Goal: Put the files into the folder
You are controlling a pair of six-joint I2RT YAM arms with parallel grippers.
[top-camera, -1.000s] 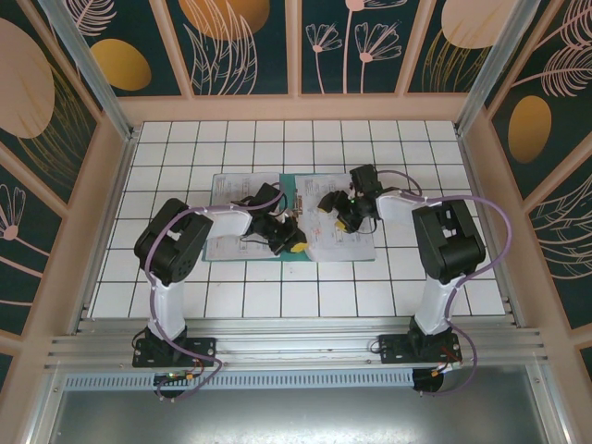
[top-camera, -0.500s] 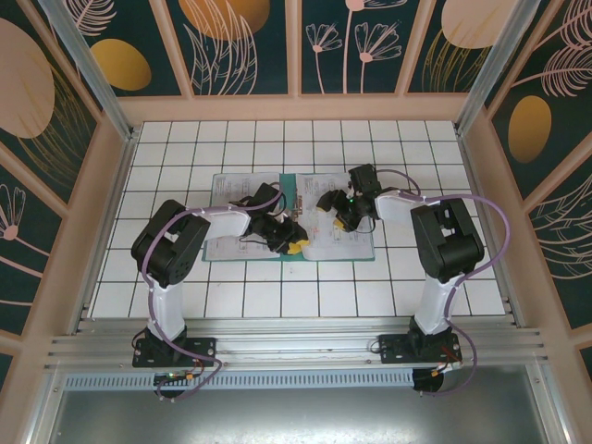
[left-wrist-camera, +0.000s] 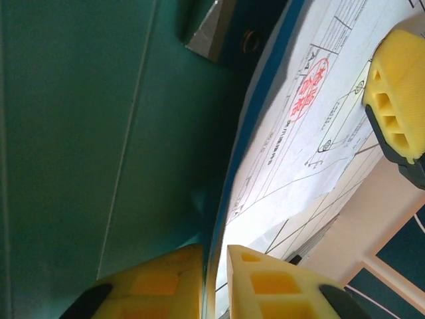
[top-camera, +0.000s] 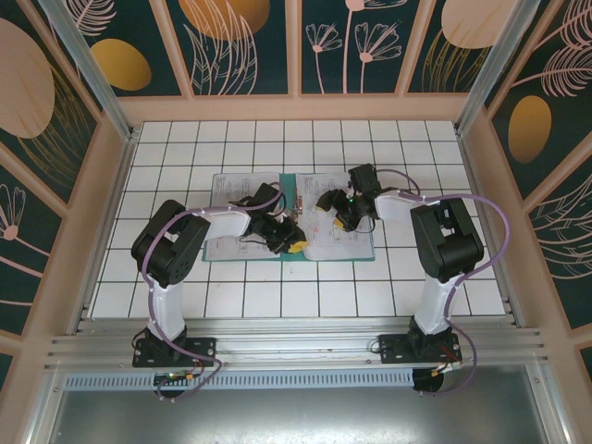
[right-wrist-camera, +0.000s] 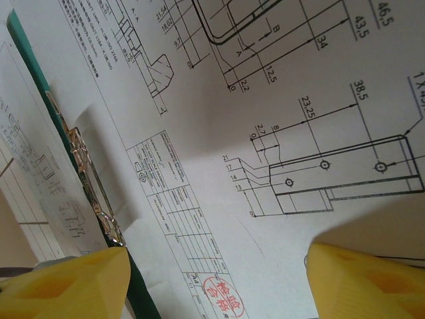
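Closing on the left edge of the white printed sheets on the thin dark green page-sized folder (left-wrist-camera: 80, 133), the left gripper (left-wrist-camera: 214, 279) has jaws all but closed beside the spine, running front-to-back; right gripper (right-wrist-camera: 216, 286), jaws wide, hovers over white printed sheets (right-wrist-camera: 265, 100) right of it.

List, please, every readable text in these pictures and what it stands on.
"38.5": drawing sheet.
"23.25", "46.5", "43.5", "34", "12.5": same sheet, dimension figures.
Characters on the red stamp: too blurred to read.
Print in the title block: too small to read.
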